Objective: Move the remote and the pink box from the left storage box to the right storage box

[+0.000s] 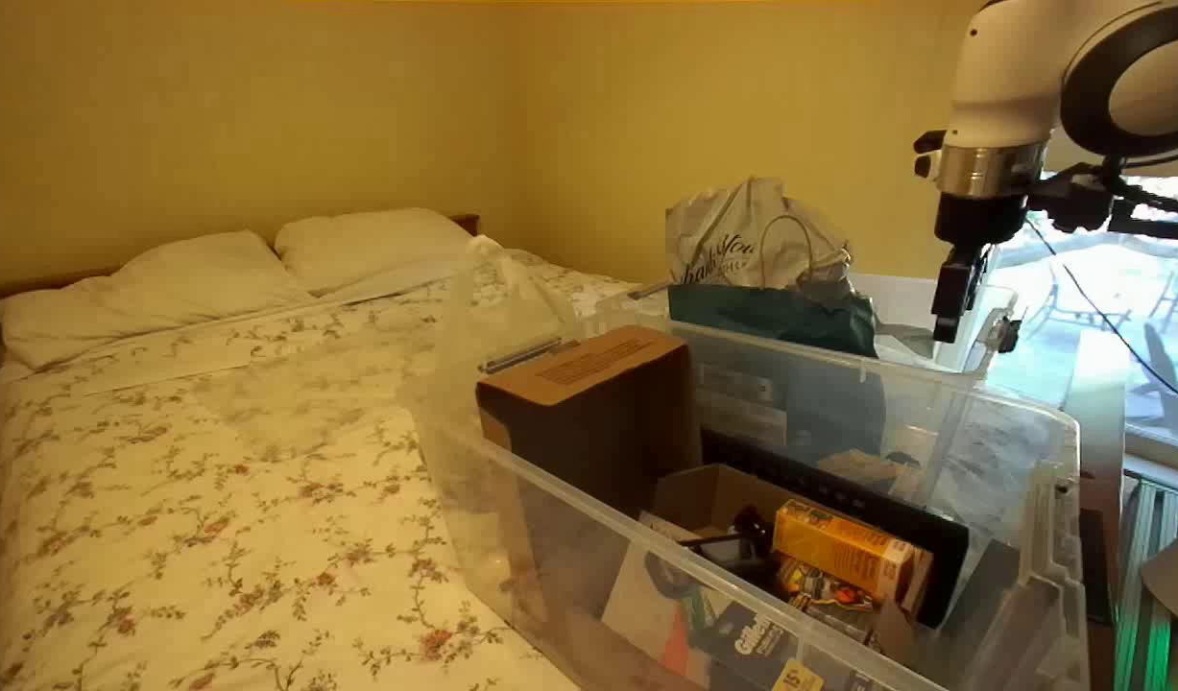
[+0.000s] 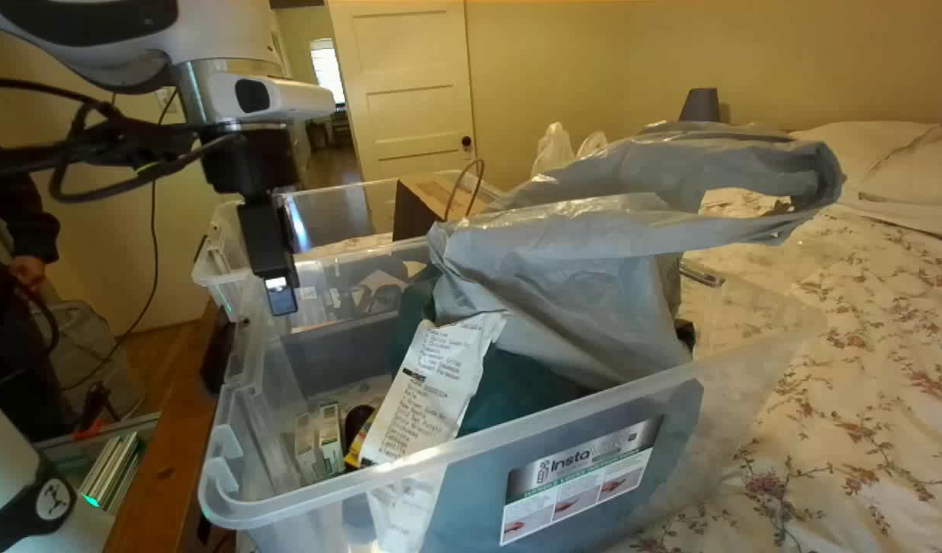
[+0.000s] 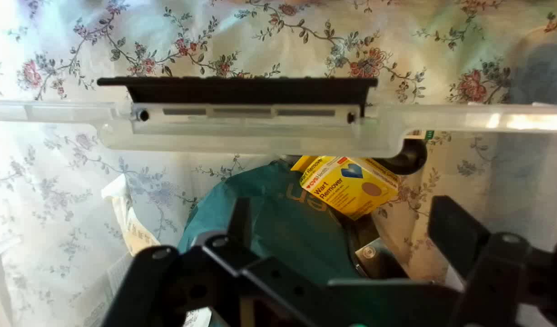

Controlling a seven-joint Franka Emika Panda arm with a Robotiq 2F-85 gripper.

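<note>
The left storage box (image 1: 598, 513), the colourless tub, holds an orange box (image 1: 843, 547) and a long black object (image 1: 838, 494) with small marks; I cannot tell whether that is the remote. I see no pink box. The right storage box (image 2: 340, 490) holds a teal bag (image 2: 509, 392). Its rim (image 3: 260, 131) crosses the wrist view, with a yellow wart remover box (image 3: 351, 186) inside. My gripper (image 3: 344, 222) is open and empty above the right storage box. It points down near the rim in both exterior views (image 1: 958, 297) (image 2: 279, 292).
A tall brown cardboard box (image 1: 589, 422) sticks up from the left storage box. A grey plastic bag (image 2: 563, 269) and a long receipt (image 2: 428, 384) hang over the right one. Both tubs stand on a flowered bed (image 1: 262, 537). A person (image 2: 14, 269) stands at the side.
</note>
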